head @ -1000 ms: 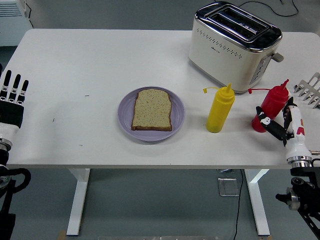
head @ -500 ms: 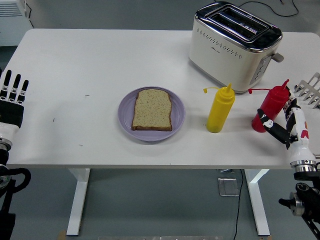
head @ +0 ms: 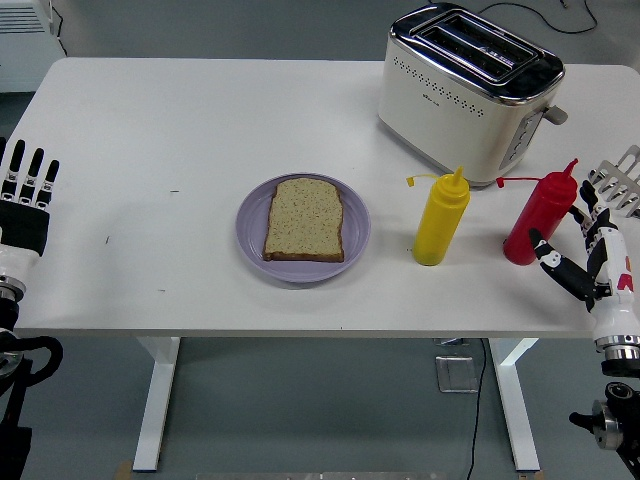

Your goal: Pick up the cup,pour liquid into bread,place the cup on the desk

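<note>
A slice of bread (head: 304,219) lies on a purple plate (head: 253,238) in the middle of the table. A yellow squeeze bottle (head: 440,219) stands upright to its right, its cap hanging off the nozzle. Further right stands a red squeeze bottle (head: 539,217), also upright. My right hand (head: 582,252) is just right of the red bottle, fingers spread, holding nothing and apart from the bottle. My left hand (head: 24,195) rests at the left edge with fingers straight.
A cream and chrome toaster (head: 465,92) stands at the back right, behind the bottles. A metal rack (head: 620,180) pokes in at the right edge, just above my right hand. A cable (head: 540,15) trails behind the toaster.
My right hand has drawn back to the right and slightly down, away from the red bottle it was close against. The bottle stays standing. The left hand has not moved.
</note>
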